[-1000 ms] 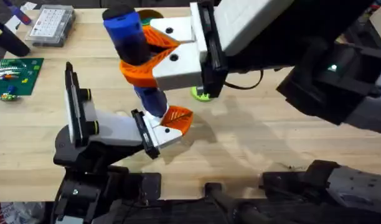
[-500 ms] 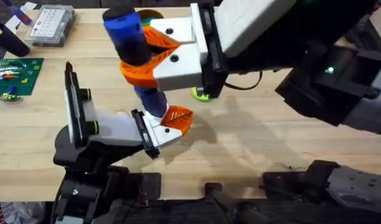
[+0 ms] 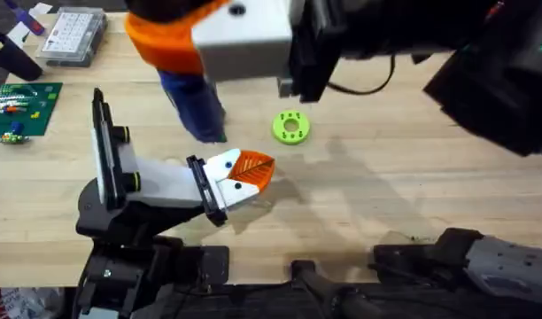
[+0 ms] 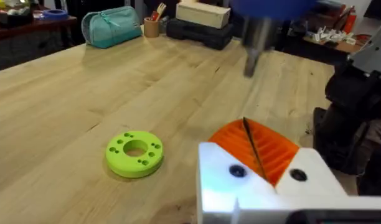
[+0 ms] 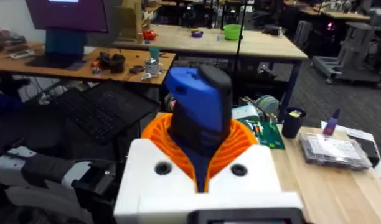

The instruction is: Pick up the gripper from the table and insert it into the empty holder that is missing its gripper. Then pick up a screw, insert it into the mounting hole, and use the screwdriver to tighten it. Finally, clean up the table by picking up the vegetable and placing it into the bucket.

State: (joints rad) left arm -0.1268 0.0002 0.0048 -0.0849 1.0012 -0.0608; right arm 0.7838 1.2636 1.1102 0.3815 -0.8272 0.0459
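Note:
The holder (image 3: 120,182) stands at the left of the table, its pale grey arm ending in a black bracket. The white, orange-tipped gripper piece (image 3: 238,175) sits in that bracket. In the left wrist view my left gripper (image 4: 251,152) has its orange pads pressed together with nothing between them. My right gripper (image 3: 178,40), large and close under the overhead camera, is shut on the blue screwdriver (image 3: 196,106) (image 5: 200,106). The screwdriver's bit (image 4: 251,53) hangs above the table, clear of the piece. I cannot make out a screw. The vegetable and the bucket are out of view.
A lime-green disc with holes (image 3: 291,126) (image 4: 134,154) lies just right of the screwdriver. A green circuit board (image 3: 23,106) and a clear parts box (image 3: 72,35) sit at the far left. Bare wood stretches to the right of the disc.
My right gripper has lifted the screwdriver up and away from the gripper piece, toward the overhead camera. The holder and the disc have not moved.

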